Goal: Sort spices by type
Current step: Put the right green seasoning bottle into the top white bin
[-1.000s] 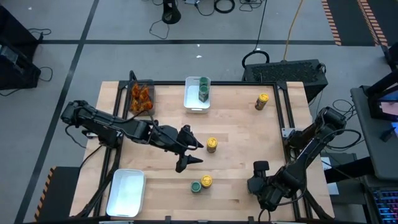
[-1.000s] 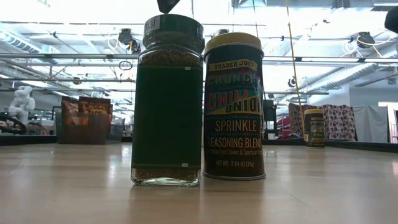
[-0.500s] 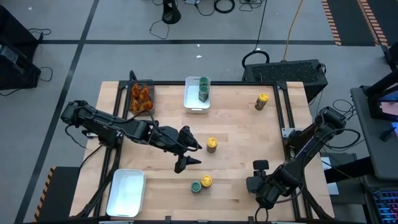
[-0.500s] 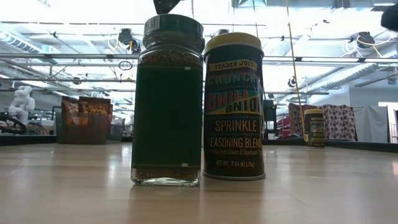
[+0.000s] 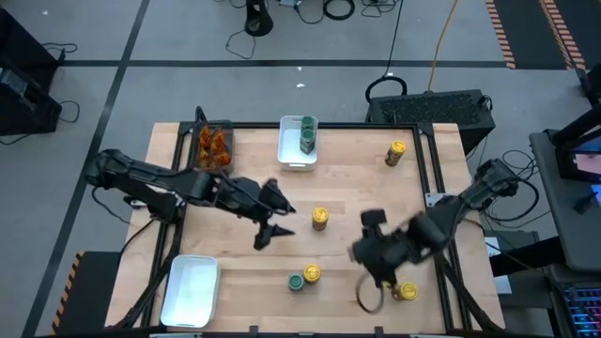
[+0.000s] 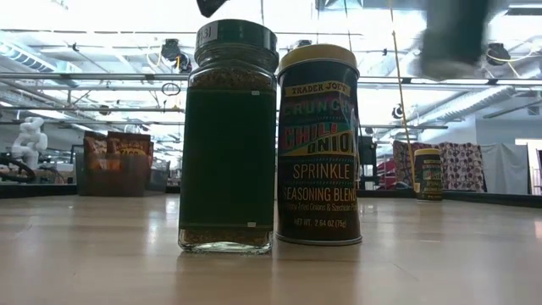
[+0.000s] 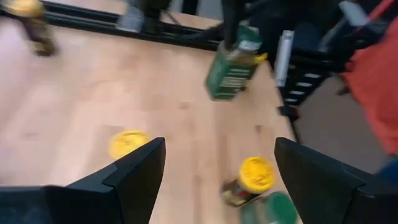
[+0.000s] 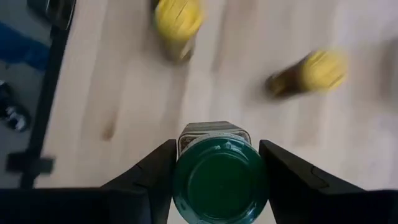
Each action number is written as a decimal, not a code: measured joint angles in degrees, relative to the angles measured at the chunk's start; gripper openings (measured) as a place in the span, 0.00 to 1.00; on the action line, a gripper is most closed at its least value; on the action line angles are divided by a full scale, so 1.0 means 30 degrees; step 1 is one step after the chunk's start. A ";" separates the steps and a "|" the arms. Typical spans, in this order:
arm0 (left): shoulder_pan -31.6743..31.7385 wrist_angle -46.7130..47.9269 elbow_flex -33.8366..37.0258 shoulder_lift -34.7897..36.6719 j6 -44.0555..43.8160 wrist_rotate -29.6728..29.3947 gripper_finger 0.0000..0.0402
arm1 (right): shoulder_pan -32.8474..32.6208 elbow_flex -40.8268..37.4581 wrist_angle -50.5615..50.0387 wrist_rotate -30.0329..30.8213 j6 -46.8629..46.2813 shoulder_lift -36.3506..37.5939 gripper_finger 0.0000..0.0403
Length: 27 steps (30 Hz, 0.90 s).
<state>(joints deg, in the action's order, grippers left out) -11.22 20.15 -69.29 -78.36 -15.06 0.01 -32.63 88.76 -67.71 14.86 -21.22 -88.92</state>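
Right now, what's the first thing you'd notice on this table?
The right gripper holds a green-lidded jar, lifted above the table's right side. The left gripper hangs open over the middle, near a yellow-lidded jar. Orange-brown pieces sit in the far-left bin.

Both arms are built of dark, near-black links joined by rounded, bulkier joint housings. From above, the left arm shows a chain of slim segments thickening at each joint, with a dark cable looping beside its base at the table's nine o'clock edge. The left gripper ends in two tapering black fingers. In its wrist view those fingers are broad, flat, matte-black wedges with angled faces. The right arm is equally dark, with a chunky rounded shoulder at three o'clock. The right gripper has two smooth black fingers with sloping inner edges.
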 joint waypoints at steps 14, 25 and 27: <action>0.2913 0.2777 0.0303 0.4443 0.4494 -0.1130 0.76 | 1.1026 0.3711 0.5246 -0.3576 0.9354 -0.0790 0.47; 0.5336 0.2046 0.3492 0.6515 0.5614 0.1351 0.76 | 1.4318 0.3690 0.6800 -0.5536 0.8854 -0.5073 0.47; 0.5613 0.1701 0.4152 0.6581 0.5271 0.1401 0.76 | 1.4482 0.3690 0.6812 -0.6146 0.8810 -0.5741 0.47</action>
<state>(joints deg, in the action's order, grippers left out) 5.62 25.25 -56.83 -58.62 0.75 4.22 10.81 99.83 -47.27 -3.58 5.21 -106.15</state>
